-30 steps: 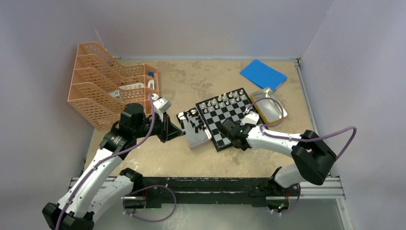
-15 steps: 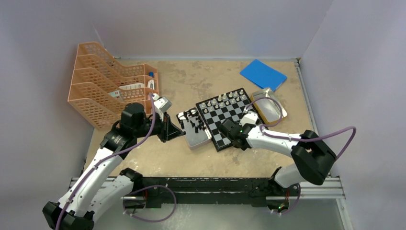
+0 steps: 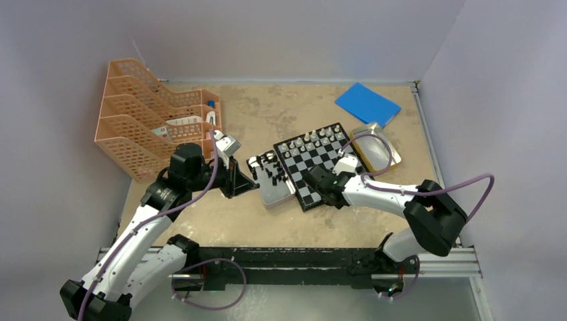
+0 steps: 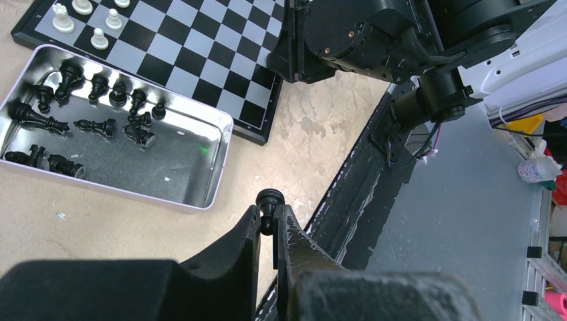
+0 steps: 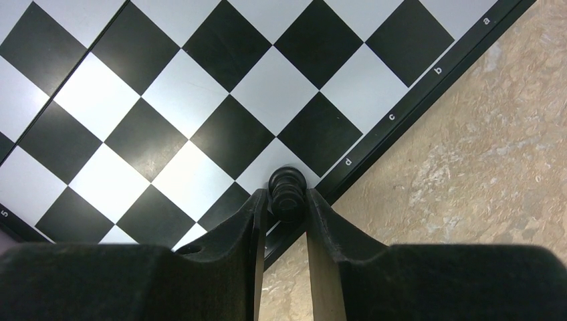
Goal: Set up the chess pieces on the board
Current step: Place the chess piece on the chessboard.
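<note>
The board [image 3: 314, 164] lies mid-table with white chess pieces [image 3: 314, 138] along its far rows. Black chess pieces [image 4: 100, 124] lie loose in a silver tin [image 4: 180, 167] by the board's left edge. My left gripper [image 4: 267, 221] hovers over bare table near that tin, shut on a black pawn [image 4: 270, 198] whose base sticks out past the fingertips. At the board's near edge my right gripper [image 5: 286, 200] is shut on a black piece [image 5: 287, 187] standing on the white square by the letter d, a finger against each side. In the top view that piece is hidden under the right gripper [image 3: 313, 179].
An orange stacked tray rack [image 3: 150, 124] stands at the back left. A blue pad [image 3: 367, 103] lies at the back right. A second silver tin [image 3: 374, 150] sits against the board's right side. The black mounting rail [image 3: 287, 261] runs along the near edge.
My right gripper's jaws have narrowed onto the black piece at the board's near edge. The left arm and its pawn have not moved.
</note>
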Controlling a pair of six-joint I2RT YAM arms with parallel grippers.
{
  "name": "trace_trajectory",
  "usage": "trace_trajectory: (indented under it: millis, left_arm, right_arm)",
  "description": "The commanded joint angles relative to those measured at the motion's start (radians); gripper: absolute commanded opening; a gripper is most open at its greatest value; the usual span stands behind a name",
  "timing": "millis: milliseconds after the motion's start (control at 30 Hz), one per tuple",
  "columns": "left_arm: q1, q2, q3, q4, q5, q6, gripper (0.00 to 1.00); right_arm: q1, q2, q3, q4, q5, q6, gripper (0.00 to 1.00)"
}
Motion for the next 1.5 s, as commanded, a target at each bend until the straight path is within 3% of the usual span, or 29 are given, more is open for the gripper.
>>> trace_trajectory:
  millis: [0, 733, 967, 1233, 1267, 1367, 1467]
  left_arm:
    - [0.002, -0.006, -0.002, 0.043, 0.006, 0.016, 0.0]
    - [0.002, -0.011, -0.003, 0.037, -0.003, 0.014, 0.0]
    - [0.002, 0.098, 0.079, -0.033, -0.081, -0.018, 0.0]
    - [-0.031, 0.418, 0.318, -0.117, -0.08, -0.04, 0.0]
    - [-0.052, 0.461, 0.355, -0.121, -0.099, -0.042, 0.0]
    - [-0.137, 0.602, 0.48, -0.154, -0.176, -0.056, 0.0]
    - [-0.214, 0.747, 0.605, -0.185, -0.216, -0.076, 0.0]
  right_arm:
    - [0.006, 0.01, 0.029, -0.008, 0.034, -0.016, 0.3]
    - [0.004, -0.006, 0.037, -0.033, 0.019, -0.015, 0.33]
    - [0.004, -0.172, 0.073, -0.083, -0.043, -0.058, 0.46]
    - [0.006, -0.45, 0.139, -0.114, -0.059, -0.16, 0.58]
    - [0.004, -0.484, 0.154, -0.118, -0.053, -0.169, 0.63]
    - [0.006, -0.581, 0.193, -0.111, -0.012, -0.213, 0.9]
    - [0.005, -0.679, 0.227, -0.096, 0.012, -0.264, 0.99]
